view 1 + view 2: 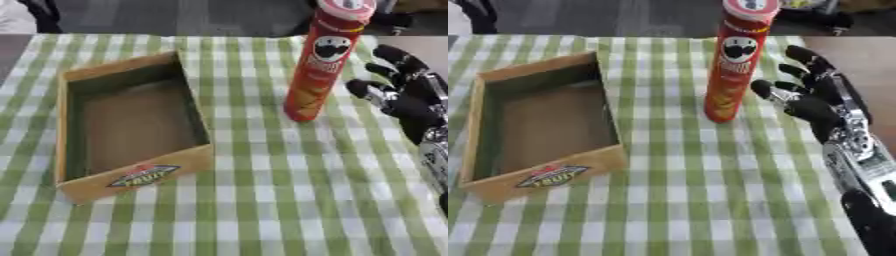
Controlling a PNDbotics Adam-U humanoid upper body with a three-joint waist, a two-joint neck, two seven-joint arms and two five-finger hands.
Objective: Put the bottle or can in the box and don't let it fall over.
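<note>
A tall red chips can [733,65] stands upright on the green-checked tablecloth, right of centre. To its left lies an open, shallow cardboard box [131,125] with nothing in it and a label on its near wall. My right hand [815,100] reaches in from the right, just beside the can with a small gap between them. Its fingers are spread and fairly straight, thumb pointing toward the can, holding nothing. My left hand shows in neither view.
The checked cloth [262,210] covers the table to the near edge. Beyond the far edge are a dark floor and dark objects [815,17] behind the can. Bare table surface [859,55] shows at the right past the cloth.
</note>
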